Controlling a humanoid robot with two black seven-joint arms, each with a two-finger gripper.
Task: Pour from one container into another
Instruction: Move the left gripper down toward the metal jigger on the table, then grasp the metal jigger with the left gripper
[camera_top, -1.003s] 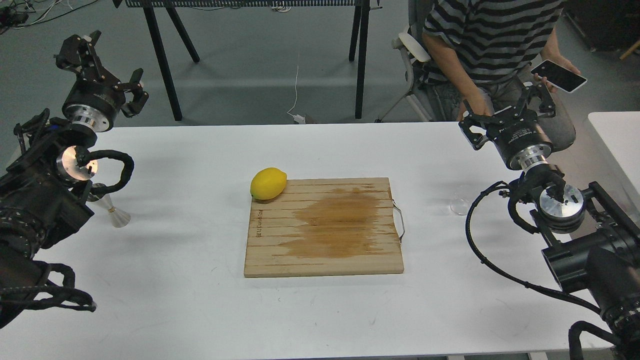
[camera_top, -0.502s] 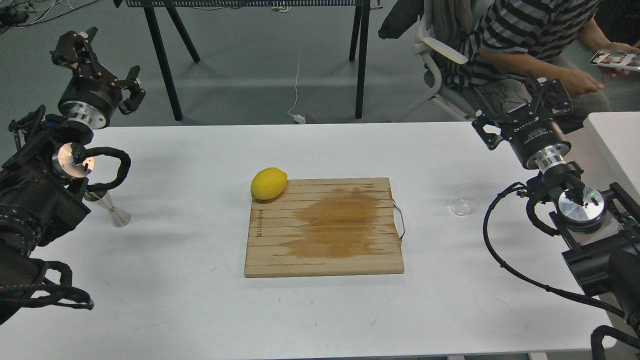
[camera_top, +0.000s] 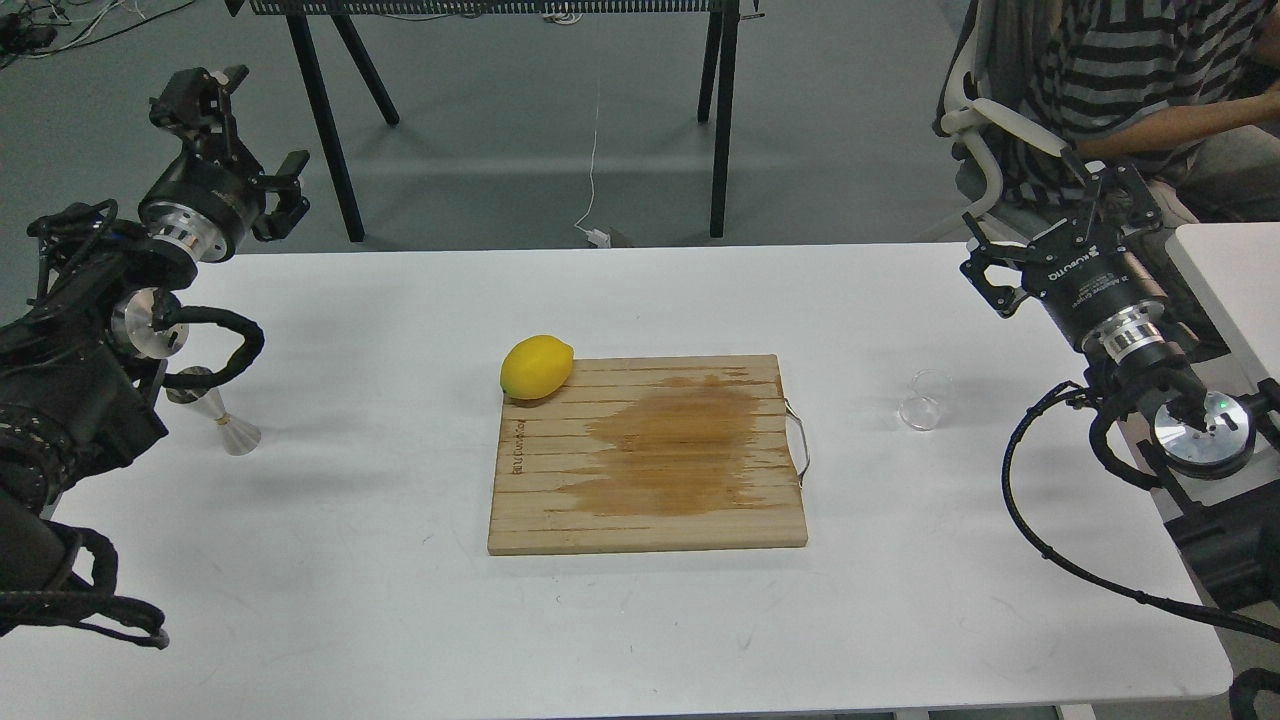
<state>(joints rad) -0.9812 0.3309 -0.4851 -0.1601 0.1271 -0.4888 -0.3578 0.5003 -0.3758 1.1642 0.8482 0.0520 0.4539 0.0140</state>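
The small clear glass cup (camera_top: 925, 401) stands on the white table (camera_top: 400, 600), right of the cutting board. The steel jigger (camera_top: 218, 412) stands near the table's left edge, its top partly behind my left arm. My left gripper (camera_top: 243, 125) is raised beyond the back left edge of the table, well above and behind the jigger, with its fingers spread and nothing between them. My right gripper (camera_top: 1057, 226) hangs at the back right, up and to the right of the cup, open and empty as well.
A wooden cutting board (camera_top: 648, 455) with a damp stain lies mid-table, with a yellow lemon (camera_top: 537, 367) at its back left corner. A seated person in a striped shirt (camera_top: 1120, 60) is behind the right gripper. Another white table (camera_top: 1225, 260) adjoins at right.
My right arm has drawn off to the right, so the glass cup now shows in full. My left gripper has shifted slightly right. The seated person has moved right.
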